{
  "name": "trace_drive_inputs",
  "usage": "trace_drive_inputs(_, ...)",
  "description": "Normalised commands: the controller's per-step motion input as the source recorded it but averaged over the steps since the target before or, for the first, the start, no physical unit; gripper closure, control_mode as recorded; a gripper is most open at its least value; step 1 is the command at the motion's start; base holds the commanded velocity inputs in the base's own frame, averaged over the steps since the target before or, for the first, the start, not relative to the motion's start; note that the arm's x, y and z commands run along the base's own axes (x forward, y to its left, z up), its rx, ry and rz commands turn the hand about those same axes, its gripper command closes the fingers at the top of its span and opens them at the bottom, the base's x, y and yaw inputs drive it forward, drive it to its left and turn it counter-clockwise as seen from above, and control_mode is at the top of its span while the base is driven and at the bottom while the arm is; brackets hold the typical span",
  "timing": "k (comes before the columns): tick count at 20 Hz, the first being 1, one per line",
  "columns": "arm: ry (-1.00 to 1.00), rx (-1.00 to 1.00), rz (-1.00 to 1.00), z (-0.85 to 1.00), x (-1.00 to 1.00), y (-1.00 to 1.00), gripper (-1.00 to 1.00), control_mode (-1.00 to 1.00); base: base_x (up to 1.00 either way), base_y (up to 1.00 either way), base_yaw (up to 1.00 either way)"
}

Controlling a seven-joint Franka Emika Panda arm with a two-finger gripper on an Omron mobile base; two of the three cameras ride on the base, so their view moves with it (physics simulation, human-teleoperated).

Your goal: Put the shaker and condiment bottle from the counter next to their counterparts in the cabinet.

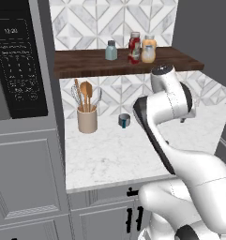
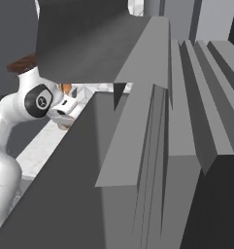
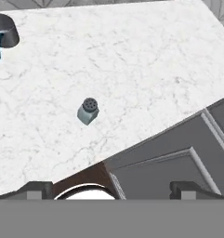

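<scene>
Red bottle (image 1: 134, 47) already on shelf (image 1: 86, 63), beside orange bottle (image 1: 148, 48); teal shaker (image 1: 111, 50) further left on same board. Second shaker (image 3: 88, 110) upright on counter (image 3: 132, 60), near front edge, apart from cup (image 3: 3, 33). Gripper (image 3: 111, 188) above, fully open, empty. Step in hand, by judgement: fetching shaker. Next: lower, centre tips on shaker, close.

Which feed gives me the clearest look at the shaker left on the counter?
The hand view: the shaker stands alone on the white marble counter, seen from above, perforated cap clear. In the left base view the arm covers that part of the counter; the right base view is mostly blocked by grey cabinetry.
</scene>
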Motion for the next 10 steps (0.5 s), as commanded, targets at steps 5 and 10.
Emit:
trace_drive_inputs(5,0.13,0.0,0.0,-0.52,-0.02,-0.02,-1.0,-1.0,0.0,0.0,0.0)
trace_drive_inputs(10,-0.05,0.0,0.02,-0.49,-0.1,-0.01,-1.0,-1.0,0.0,0.0,0.0)
